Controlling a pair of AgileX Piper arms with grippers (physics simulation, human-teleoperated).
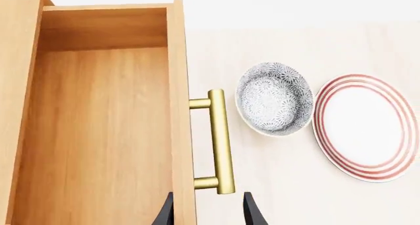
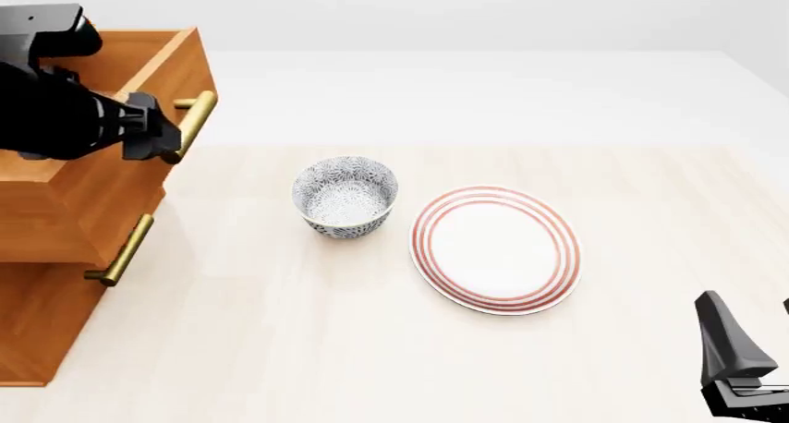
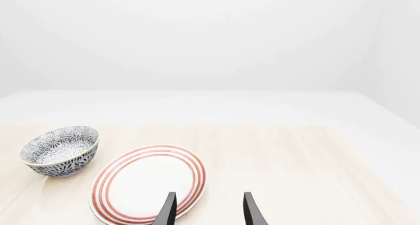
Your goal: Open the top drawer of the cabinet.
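Top drawer (image 2: 151, 65): highest of three in the cabinet (image 2: 50, 257), at the tabletop's left edge in the front view; drawn out, its bare wooden interior visible from the left wrist view.
Handle (image 1: 221, 140): brass bar on the drawer front, standing out on two short posts.
Left gripper (image 2: 168, 138): at the handle's near end; fingers (image 1: 251, 212) spread with a moderate gap. The bar's end sits between them, but they do not look closed on it. Whether one tip touches the drawer front cannot be told.
Right gripper (image 3: 208, 210): low over the tabletop (image 2: 370, 349) at the near right, well apart from the cabinet; fingers parted, holding nothing.
Bowl (image 2: 346, 196): patterned, upright, between cabinet and plate.
Plate (image 2: 496, 248): red-ringed, flat, just beside the bowl.
Task status (judged): the drawer looks opened, or nearly so.
Risk 1: a sideways withdrawal could catch the bar's end on a finger and drag the drawer askew or push it back in.
Risk 2: pulling further with this loose, end-of-bar hold could let the bar slip out.
Risk 3: a low swing away toward the right could strike the bowl.
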